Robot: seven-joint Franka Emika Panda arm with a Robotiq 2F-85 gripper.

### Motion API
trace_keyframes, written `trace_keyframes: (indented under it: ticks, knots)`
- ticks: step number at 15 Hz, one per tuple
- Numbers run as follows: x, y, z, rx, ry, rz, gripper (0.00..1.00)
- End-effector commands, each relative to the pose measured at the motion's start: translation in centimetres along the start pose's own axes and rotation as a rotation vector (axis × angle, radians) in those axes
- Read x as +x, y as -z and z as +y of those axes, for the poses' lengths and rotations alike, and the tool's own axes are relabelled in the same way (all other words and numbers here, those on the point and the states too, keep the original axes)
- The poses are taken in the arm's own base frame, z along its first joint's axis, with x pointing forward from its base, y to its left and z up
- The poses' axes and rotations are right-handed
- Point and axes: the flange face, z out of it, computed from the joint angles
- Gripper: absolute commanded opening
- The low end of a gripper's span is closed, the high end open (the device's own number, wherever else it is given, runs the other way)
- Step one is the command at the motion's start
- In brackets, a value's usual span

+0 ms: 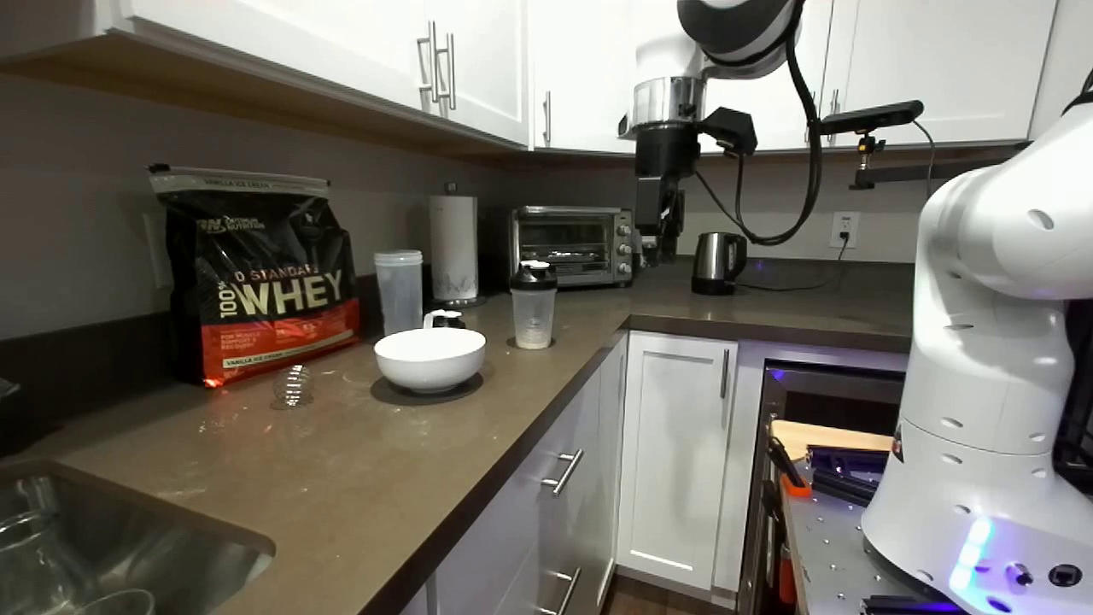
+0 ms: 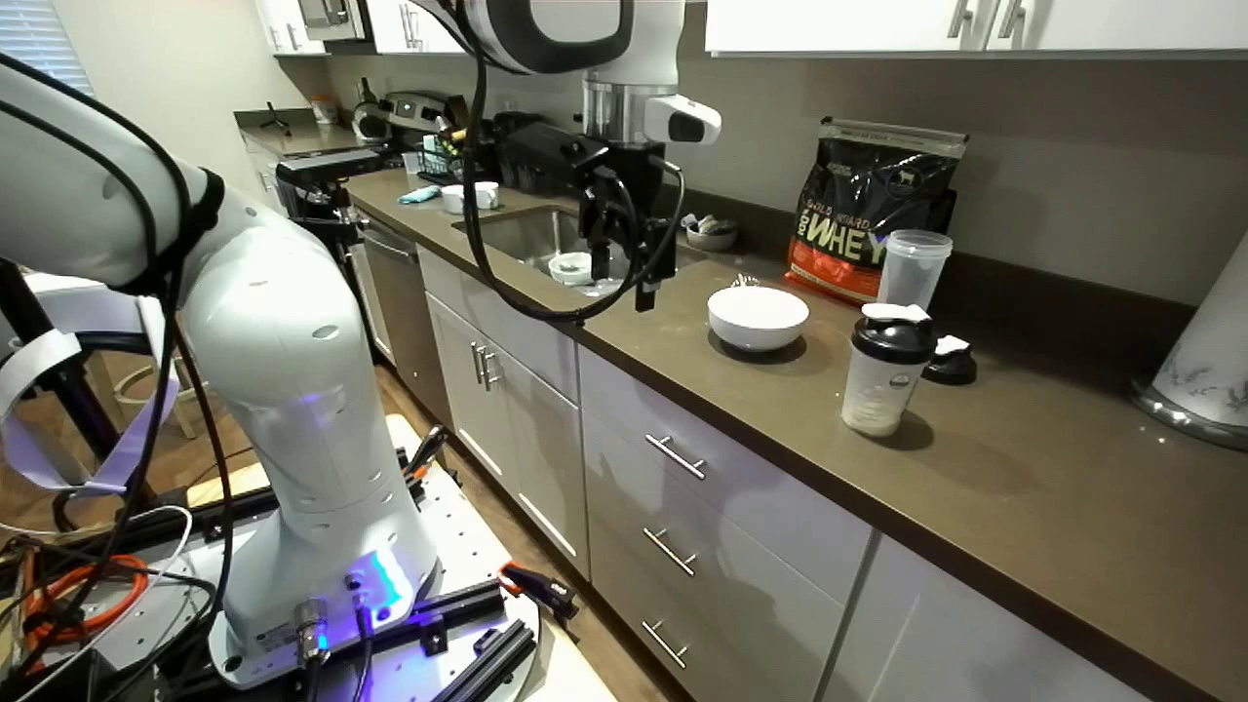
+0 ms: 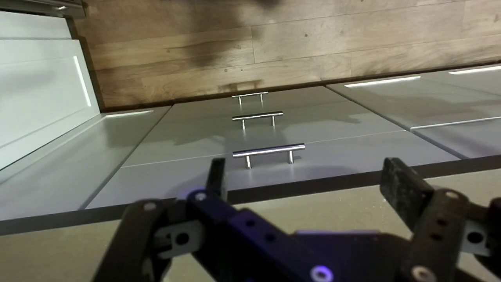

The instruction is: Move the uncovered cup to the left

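The uncovered cup (image 1: 399,290) is a tall frosted translucent tumbler standing upright on the counter behind the white bowl. In an exterior view it stands between the whey bag and the paper towel roll. It also shows upright in an exterior view (image 2: 914,270), partly hidden low down by the lidded shaker. My gripper (image 3: 307,174) is open and empty, its fingers wide apart, above the counter's front edge. In both exterior views the gripper (image 1: 657,248) hangs well apart from the cup. The cup is out of the wrist view.
A white bowl (image 1: 430,359) and a black-lidded shaker (image 1: 534,312) stand in front of the cup. A loose black lid (image 2: 950,363) lies beside it. The whey bag (image 1: 265,282), a wire ball (image 1: 293,387), paper towel roll (image 1: 454,243) and sink (image 1: 145,530) are around.
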Motion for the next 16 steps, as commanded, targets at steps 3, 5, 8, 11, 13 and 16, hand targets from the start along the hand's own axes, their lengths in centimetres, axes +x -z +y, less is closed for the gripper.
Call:
trace_keyframes:
  ticks: [3, 5, 8, 11, 13, 16]
  knots:
    - [0.0, 0.1, 0.0, 0.000, 0.000, -0.001, 1.00]
    - [1.1, 0.4, -0.9, -0.011, 0.006, 0.034, 1.00]
    - [3.5, 1.6, -2.2, -0.031, 0.025, 0.146, 1.00]
    - [6.7, 2.5, -2.8, -0.056, 0.043, 0.274, 1.00]
    - [8.8, 2.7, -3.1, -0.070, 0.052, 0.346, 1.00]
    - [12.4, 2.4, -3.7, -0.094, 0.087, 0.442, 1.00]
